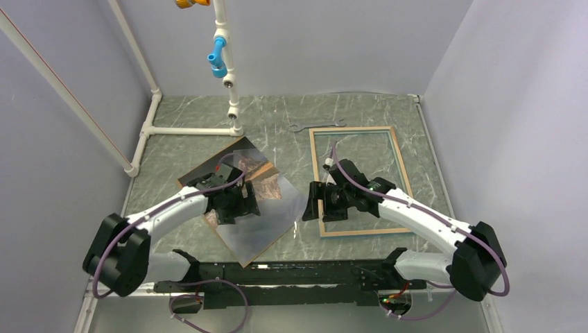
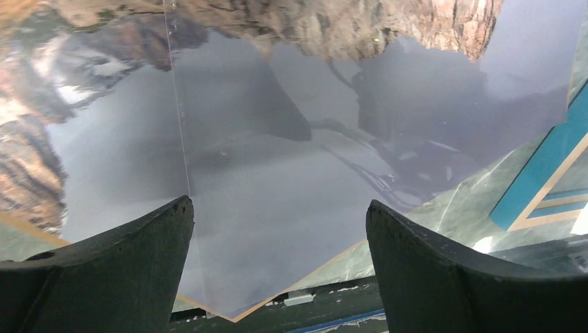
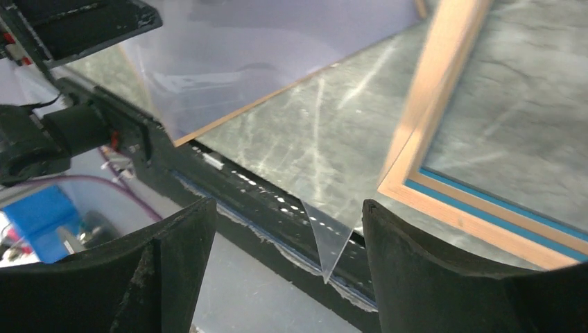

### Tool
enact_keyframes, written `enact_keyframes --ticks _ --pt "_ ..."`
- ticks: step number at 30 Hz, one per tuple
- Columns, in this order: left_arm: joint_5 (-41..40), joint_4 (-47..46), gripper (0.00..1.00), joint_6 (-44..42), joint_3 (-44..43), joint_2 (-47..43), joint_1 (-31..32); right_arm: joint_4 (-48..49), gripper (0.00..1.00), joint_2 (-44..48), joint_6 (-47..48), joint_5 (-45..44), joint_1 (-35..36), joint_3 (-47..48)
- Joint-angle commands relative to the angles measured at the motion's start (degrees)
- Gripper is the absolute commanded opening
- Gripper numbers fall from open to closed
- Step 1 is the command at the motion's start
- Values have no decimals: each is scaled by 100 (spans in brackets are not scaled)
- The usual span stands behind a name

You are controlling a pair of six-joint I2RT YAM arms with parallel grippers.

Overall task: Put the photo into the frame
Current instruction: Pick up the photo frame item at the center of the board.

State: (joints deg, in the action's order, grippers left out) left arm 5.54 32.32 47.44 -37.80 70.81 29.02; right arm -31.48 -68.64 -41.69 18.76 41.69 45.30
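Note:
The photo [image 1: 260,182] lies face up at the left on a brown backing board [image 1: 200,171], with a clear glossy sheet [image 1: 288,202] skewed over it. Its grey sky and rocky mountain fill the left wrist view [image 2: 104,125]. My left gripper [image 1: 236,208] [image 2: 279,205] hovers open over the photo, holding nothing. The frame [image 1: 357,132] [image 3: 444,90] lies at the right, tan wood side up, with blue showing at its inner edge. My right gripper [image 1: 313,202] [image 3: 288,205] stands open by the frame's near left corner. A corner of the clear sheet [image 3: 331,243] pokes between its fingers, ungripped.
A metal wrench [image 1: 317,125] lies beyond the frame. White pipework [image 1: 229,83] stands at the back left. The black base rail [image 1: 277,274] runs along the near edge, just under the board's corner. Grey walls close in on three sides.

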Motion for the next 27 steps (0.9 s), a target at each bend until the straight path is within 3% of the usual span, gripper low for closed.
enact_keyframes --ticks 1,5,13,20,27 --pt "384 -395 94 316 -560 405 423 -380 79 303 -49 -772 54 -148" --pt "131 -133 96 266 -674 557 476 -829 82 312 -86 -1497 -45 -327" --pt "-301 293 99 172 -763 406 457 -647 84 134 317 -1480 -661 -318" --pt "-231 187 99 -7 -609 67 279 -111 84 -479 1217 -410 -1808 111" --pt "830 -703 99 -87 170 -490 -549 537 82 -1525 1466 1235 -2767 593"
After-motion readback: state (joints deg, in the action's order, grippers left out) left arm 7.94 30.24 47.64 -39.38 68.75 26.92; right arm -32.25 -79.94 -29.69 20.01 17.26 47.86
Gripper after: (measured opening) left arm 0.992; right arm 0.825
